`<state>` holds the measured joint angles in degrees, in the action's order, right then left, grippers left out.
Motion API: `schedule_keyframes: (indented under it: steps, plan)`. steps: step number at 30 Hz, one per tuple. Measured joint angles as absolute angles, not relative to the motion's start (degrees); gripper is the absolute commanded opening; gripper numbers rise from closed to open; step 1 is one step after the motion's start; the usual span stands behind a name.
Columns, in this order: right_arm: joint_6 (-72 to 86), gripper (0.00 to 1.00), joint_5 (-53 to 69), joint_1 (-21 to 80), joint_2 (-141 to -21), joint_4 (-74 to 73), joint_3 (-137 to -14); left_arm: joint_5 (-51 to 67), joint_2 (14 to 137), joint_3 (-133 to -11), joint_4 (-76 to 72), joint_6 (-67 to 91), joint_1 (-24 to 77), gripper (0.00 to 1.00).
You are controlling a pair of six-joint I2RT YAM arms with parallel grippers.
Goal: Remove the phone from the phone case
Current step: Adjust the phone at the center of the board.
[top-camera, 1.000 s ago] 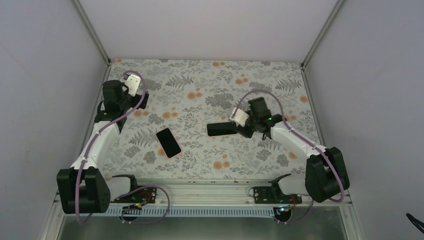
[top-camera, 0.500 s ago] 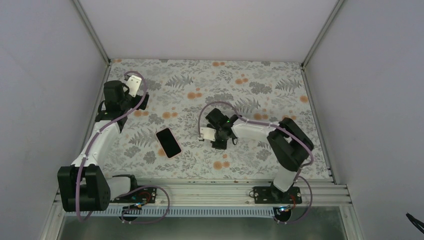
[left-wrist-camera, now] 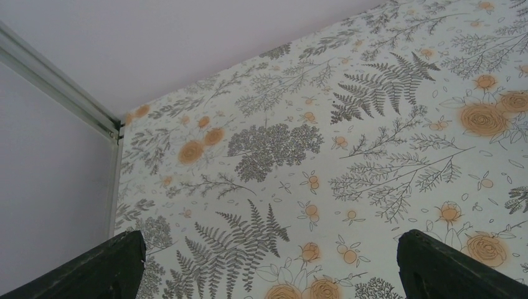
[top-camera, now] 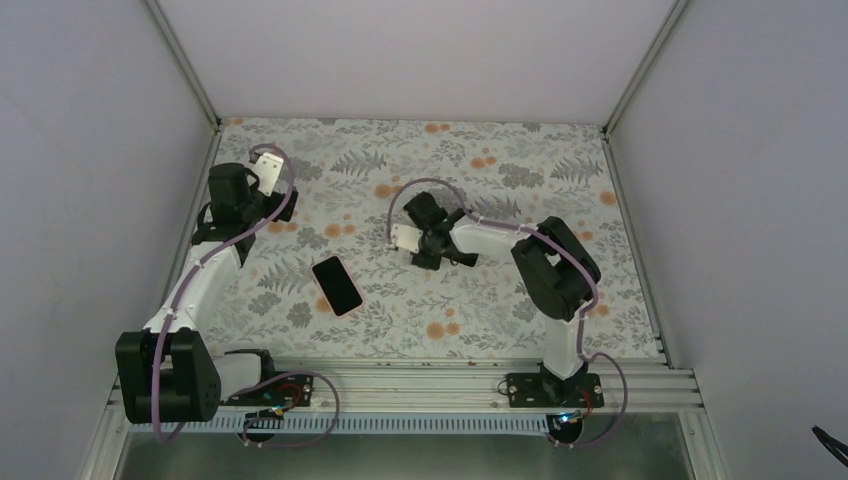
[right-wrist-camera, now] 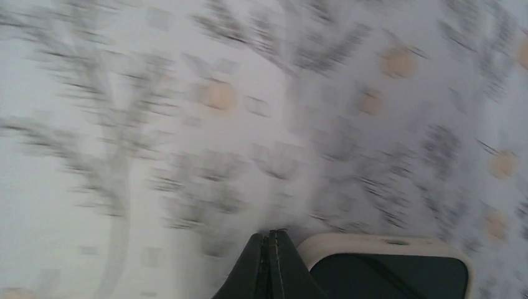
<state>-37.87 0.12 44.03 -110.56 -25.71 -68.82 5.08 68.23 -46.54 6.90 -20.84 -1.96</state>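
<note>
even, soft overhead light, faint shadows; top & left wrist views sharp, right wrist view motion-blurred.

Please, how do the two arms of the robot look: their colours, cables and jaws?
The left arm and right arm match: white links, black joint housings, black jaws. A purple cable runs in loops along each, and a small white block sits at each wrist.

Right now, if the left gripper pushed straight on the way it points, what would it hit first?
Probably the floral-patterned table cover; nothing else shows ahead of the open left gripper. How soon it would touch is unclear.
</note>
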Motion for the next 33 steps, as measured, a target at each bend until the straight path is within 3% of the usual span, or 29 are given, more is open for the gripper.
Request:
schedule_keyframes:
  steps: [9,16,33]
  plan:
    - [-37.9,0.04,-0.9,29.6,-114.5,-25.3,-74.2,5.0,68.2,-46.5,6.8,-21.0,-2.0,1.00]
    - [-37.9,0.04,-1.4,23.9,-115.4,-25.3,-75.4,5.0,68.2,-45.6,6.3,-21.1,-2.0,1.00]
    - [-39.7,0.04,-1.7,12.0,-100.8,-25.1,-56.5,6.2,68.2,-45.4,6.1,-21.0,-2.3,1.00]
